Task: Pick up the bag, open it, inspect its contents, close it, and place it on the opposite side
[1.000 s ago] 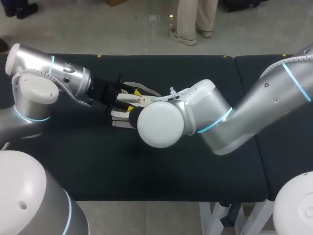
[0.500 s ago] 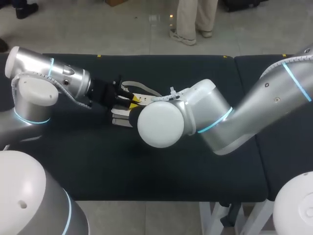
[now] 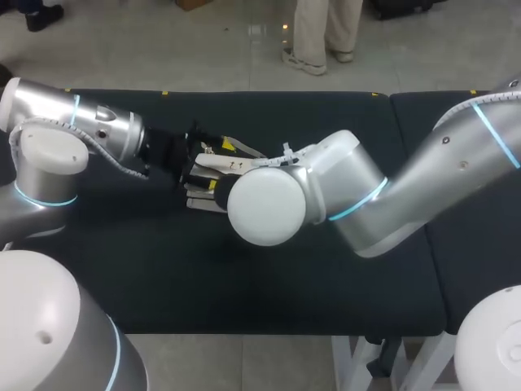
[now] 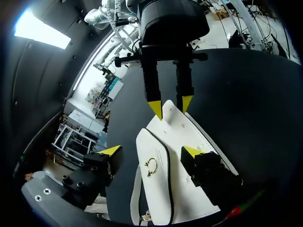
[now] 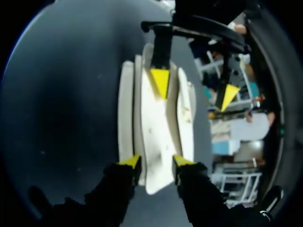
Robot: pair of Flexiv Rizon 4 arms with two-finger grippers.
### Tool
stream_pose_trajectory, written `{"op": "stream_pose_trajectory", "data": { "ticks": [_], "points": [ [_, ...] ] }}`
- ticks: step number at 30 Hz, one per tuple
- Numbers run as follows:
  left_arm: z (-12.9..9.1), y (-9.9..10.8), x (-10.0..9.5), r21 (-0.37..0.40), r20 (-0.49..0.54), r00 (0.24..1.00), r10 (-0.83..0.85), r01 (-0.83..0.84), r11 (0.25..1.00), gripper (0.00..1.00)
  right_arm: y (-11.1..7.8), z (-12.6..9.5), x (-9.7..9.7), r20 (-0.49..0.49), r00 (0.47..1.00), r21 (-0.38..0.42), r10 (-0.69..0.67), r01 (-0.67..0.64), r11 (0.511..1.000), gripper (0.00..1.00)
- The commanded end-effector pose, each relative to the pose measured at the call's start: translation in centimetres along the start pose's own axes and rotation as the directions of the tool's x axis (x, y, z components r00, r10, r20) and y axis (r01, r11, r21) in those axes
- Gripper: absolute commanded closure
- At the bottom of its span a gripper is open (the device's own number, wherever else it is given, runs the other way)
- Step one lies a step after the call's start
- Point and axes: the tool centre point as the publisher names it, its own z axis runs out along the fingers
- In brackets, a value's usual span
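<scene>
Left wrist view, bag (image 4: pixel 166 137) clasp (image 4: pixel 151 166); head, tiny

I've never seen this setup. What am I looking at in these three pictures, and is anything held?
Two robot arms stand at a dark table. The overhead picture looks down from behind: left arm at its left, right arm at its right. Each round picture comes from a camera on one wrist. Between the arms is a white handbag with a ring clasp. The right arm's jaws appear shut on one end; the left arm's jaws stand open at the other.
</scene>
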Motion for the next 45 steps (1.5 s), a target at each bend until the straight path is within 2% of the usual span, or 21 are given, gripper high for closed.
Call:
{"op": "stream_pose_trajectory", "data": {
  "ticks": [1,8,12,13,14,16,17,20,24,26,27,42,43,45],
  "points": [
    [-0.8,-1.0,-0.3,-0.040,0.011,0.998,-0.057,0.058,0.998,0.00,-0.2,-1.7,-0.7,0.001,1.000,-0.004,0.009,-0.009,1.000,0.00],
    [-2.5,-2.1,-1.2,-0.120,-0.017,0.991,-0.136,0.133,0.984,0.00,-0.5,-4.5,-3.2,-0.033,0.999,0.009,-0.036,0.036,0.999,0.00],
    [-3.5,-2.6,-1.8,-0.186,-0.054,0.966,-0.253,0.239,0.953,0.00,-0.9,-5.8,-5.0,-0.143,0.989,0.025,-0.039,0.043,0.999,0.00],
    [-3.7,-2.6,-2.0,-0.200,-0.068,0.954,-0.293,0.275,0.940,0.00,-0.9,-6.0,-5.4,-0.145,0.988,0.030,-0.049,0.054,0.998,0.00],
    [-4.0,-2.7,-1.9,-0.188,-0.084,0.950,-0.300,0.280,0.941,0.00,-0.9,-6.3,-5.7,-0.168,0.985,0.025,-0.047,0.052,0.998,0.00],
    [-4.5,-2.5,-2.0,-0.230,-0.099,0.911,-0.400,0.370,0.900,0.00,-1.0,-6.6,-6.3,-0.207,0.977,0.031,-0.044,0.052,0.998,0.00],
    [-4.7,-2.4,-2.0,-0.223,-0.113,0.899,-0.423,0.391,0.893,0.00,-1.0,-6.9,-6.6,-0.229,0.973,0.027,-0.039,0.046,0.999,0.00],
    [-5.4,-1.6,-1.7,-0.274,-0.135,0.829,-0.543,0.495,0.824,0.00,-1.0,-7.3,-7.3,-0.283,0.959,0.015,-0.024,0.029,0.999,0.00],
    [-6.0,-0.7,-1.1,-0.316,-0.159,0.689,-0.708,0.644,0.697,0.00,-1.5,-7.5,-8.0,-0.347,0.937,0.019,0.038,-0.033,0.999,0.00],
    [-6.1,-0.2,-0.9,-0.375,-0.137,0.591,-0.795,0.712,0.593,0.00,-1.9,-7.6,-8.3,-0.389,0.918,0.008,0.075,-0.078,0.997,0.00],
    [-6.2,-0.1,-0.7,-0.473,-0.094,0.585,-0.806,0.686,0.553,0.00,-2.0,-7.9,-8.4,-0.395,0.918,0.005,0.040,-0.042,0.999,0.00],
    [-6.2,-0.1,-0.7,-0.473,-0.094,0.585,-0.806,0.686,0.553,0.00,-2.0,-7.9,-8.4,-0.395,0.918,0.005,0.040,-0.042,0.999,0.00],
    [-6.2,-0.1,-0.7,-0.473,-0.094,0.585,-0.806,0.686,0.553,0.00,-1.6,-7.5,-9.2,-0.402,0.908,0.047,0.120,-0.110,0.993,0.00],
    [-6.6,0.2,-1.6,-0.434,-0.042,0.461,-0.887,0.791,0.431,0.00,-1.6,-6.8,-10.5,-0.445,0.858,0.135,0.256,-0.218,0.967,0.00]
  ]
}}
